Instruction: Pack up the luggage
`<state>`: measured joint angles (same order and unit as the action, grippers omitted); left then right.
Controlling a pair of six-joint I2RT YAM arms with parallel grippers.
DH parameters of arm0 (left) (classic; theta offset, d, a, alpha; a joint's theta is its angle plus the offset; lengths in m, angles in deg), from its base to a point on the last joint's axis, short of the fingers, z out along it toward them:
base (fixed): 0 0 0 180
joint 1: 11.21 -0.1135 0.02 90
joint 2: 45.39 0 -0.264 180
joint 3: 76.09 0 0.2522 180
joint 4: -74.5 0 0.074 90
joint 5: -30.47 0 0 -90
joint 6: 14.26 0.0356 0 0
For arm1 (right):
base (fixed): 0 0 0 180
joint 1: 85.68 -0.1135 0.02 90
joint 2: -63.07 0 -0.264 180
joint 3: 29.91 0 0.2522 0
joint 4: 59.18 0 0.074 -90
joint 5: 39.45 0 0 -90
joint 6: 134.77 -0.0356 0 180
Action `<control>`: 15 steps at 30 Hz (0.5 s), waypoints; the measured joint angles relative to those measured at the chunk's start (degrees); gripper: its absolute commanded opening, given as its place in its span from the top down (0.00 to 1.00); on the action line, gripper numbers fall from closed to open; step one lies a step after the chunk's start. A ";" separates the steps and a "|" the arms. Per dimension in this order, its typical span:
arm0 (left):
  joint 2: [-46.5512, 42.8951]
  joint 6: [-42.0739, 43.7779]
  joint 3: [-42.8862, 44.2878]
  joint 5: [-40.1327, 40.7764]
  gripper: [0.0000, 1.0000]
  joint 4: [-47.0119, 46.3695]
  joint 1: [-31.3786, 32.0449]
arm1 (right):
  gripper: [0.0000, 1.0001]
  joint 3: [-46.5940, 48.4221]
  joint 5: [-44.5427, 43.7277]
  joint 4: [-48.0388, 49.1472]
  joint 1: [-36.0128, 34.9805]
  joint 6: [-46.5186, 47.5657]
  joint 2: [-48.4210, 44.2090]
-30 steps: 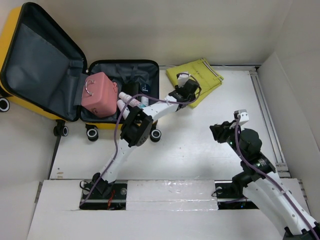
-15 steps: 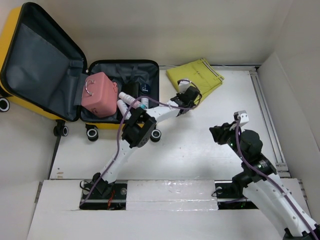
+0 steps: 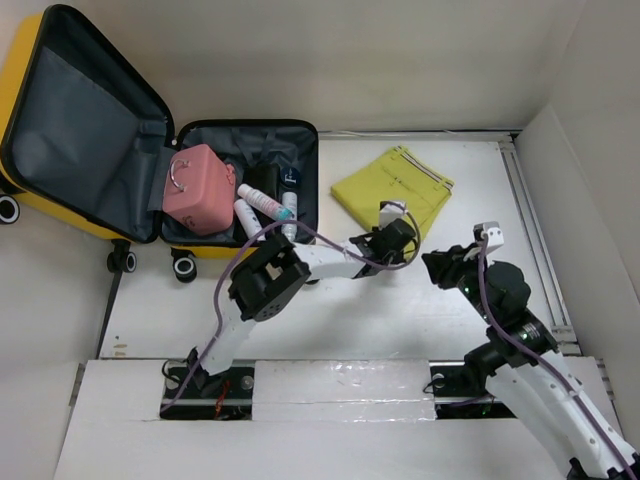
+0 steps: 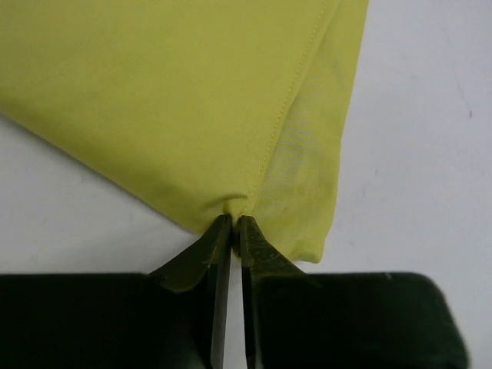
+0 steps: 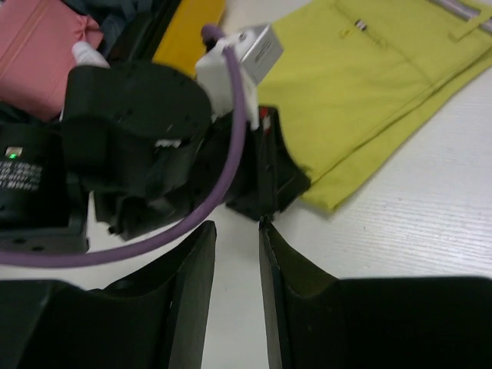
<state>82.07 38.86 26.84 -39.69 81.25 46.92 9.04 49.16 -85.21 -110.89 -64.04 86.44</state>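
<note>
The yellow luggage (image 3: 20,80) lies open at the far left, its dark grey lid raised, its base (image 3: 305,150) holding a pink case (image 3: 198,187) and some bottles (image 3: 262,203). A folded yellow garment (image 3: 395,182) lies on the table right of it. My left gripper (image 3: 400,240) is shut on the garment's near corner; in the left wrist view the fingertips (image 4: 233,223) pinch the cloth (image 4: 192,100). My right gripper (image 3: 440,265) is slightly open and empty, just right of the left gripper (image 5: 261,177). The right wrist view shows its own gripper (image 5: 237,227) and the garment (image 5: 361,84).
White walls enclose the table at the back and on the right (image 3: 590,150). The suitcase's caster wheels (image 3: 184,266) stand on the table by the left arm. The pink case (image 5: 38,46) and the suitcase's yellow edge (image 5: 188,31) show in the right wrist view.
My left gripper has moved toward the near right, pulling the yellow garment with it by the corner. My right gripper has barely shifted.
</note>
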 measured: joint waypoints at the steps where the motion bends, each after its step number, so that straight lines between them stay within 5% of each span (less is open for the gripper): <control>1: -1.70 0.26 -2.32 -0.68 0.86 -0.02 0.46 | 0.65 0.44 -0.46 -0.46 0.00 0.00 -0.55; 6: -9.97 0.39 -10.14 -2.05 0.43 0.31 0.61 | 0.65 3.93 -2.56 -1.36 0.00 0.09 -2.08; 15: -15.17 -10.82 -10.62 5.22 0.56 3.74 -1.99 | 0.65 5.64 -3.56 -1.07 -0.39 0.68 0.81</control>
<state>66.90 28.04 16.21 -34.47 84.99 44.93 14.68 45.60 -86.28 -111.28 -63.36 87.25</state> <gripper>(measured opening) 0.439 0.350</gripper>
